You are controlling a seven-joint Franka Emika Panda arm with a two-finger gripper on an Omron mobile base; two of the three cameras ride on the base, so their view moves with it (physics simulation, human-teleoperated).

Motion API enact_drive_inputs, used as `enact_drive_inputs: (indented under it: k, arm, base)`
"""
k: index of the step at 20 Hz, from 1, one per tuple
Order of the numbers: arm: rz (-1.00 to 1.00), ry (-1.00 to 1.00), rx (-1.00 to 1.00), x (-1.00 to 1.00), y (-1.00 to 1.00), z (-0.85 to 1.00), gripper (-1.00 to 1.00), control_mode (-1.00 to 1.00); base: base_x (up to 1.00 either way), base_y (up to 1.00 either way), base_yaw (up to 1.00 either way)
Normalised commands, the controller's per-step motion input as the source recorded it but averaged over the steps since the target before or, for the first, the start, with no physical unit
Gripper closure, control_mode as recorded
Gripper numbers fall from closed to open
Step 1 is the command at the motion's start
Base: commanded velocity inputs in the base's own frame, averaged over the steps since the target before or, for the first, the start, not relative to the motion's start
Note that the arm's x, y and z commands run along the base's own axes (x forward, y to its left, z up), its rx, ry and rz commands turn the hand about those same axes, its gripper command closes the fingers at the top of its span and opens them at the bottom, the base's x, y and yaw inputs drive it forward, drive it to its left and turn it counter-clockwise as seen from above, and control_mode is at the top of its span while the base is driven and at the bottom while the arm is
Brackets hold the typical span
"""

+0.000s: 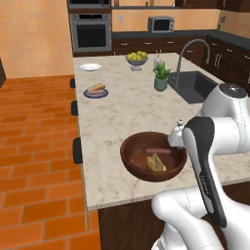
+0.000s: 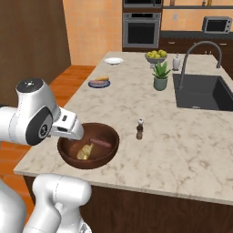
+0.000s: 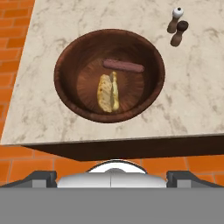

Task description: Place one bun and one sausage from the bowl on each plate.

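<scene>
The brown bowl (image 3: 109,75) sits near the front edge of the counter (image 1: 122,105), close to its left corner as seen from the left base view. Inside it lie 1 sausage (image 3: 123,66) and 1 split bun (image 3: 108,92); the sausage lies across the far side of the bowl's floor, the bun just nearer the counter's front edge, the 2 close together but whether they touch is hard to tell.

The claw looks down on the bowl from above in the hand view, apart from it and touching nothing; its fingers (image 3: 41,177) stand spread wide at the bottom corners of that view, with nothing between them. In the right base view the hand (image 2: 68,126) hangs over the bowl's left rim.

Just beyond the bowl to the right stand 2 small shakers, a white-topped one (image 3: 175,19) and a dark-topped one (image 3: 179,33), close beside each other.

Well away toward the far left of the counter lies the dark blue-grey plate (image 1: 95,92), which carries 1 bun and 1 sausage side by side. Farther still, near the far left corner, lies the white plate (image 1: 90,67), bare.

A grey footed bowl of yellow-green fruit (image 1: 136,59) stands at the far end of the counter, with a small white bottle (image 2: 175,62) and a potted plant (image 1: 161,76) to its right. The sink (image 2: 205,92) with its curved faucet (image 2: 200,52) is set into the counter's right side. An oven (image 1: 90,32) and a microwave (image 1: 161,23) stand against the back wall.
</scene>
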Motion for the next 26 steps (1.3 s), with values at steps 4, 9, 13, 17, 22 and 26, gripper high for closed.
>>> enact_drive_inputs:
  k: [4, 9, 13, 17, 22, 26]
  arm:
    - [0.0, 0.0, 0.0, 0.66, -0.12, -0.38, -1.0, -1.0]
    - [0.0, 0.0, 0.0, 0.55, 0.0, -0.54, -1.0, -1.0]
    - [0.0, 0.0, 0.0, 0.49, 0.0, -0.48, -1.0, -1.0]
    - [0.0, 0.0, 0.0, 0.38, 0.0, -0.36, -1.0, -1.0]
    - [0.0, 0.0, 0.0, 0.33, 0.0, -0.33, -1.0, -1.0]
    - [0.0, 0.02, 0.0, 0.31, 0.0, -0.2, -1.0, -1.0]
  base:
    - [0.0, 0.0, 0.0]
    - [0.0, 0.0, 0.0]
    - [0.0, 0.0, 0.0]
    - [0.0, 0.0, 0.0]
    - [0.0, 0.0, 0.0]
    - [0.0, 0.0, 0.0]
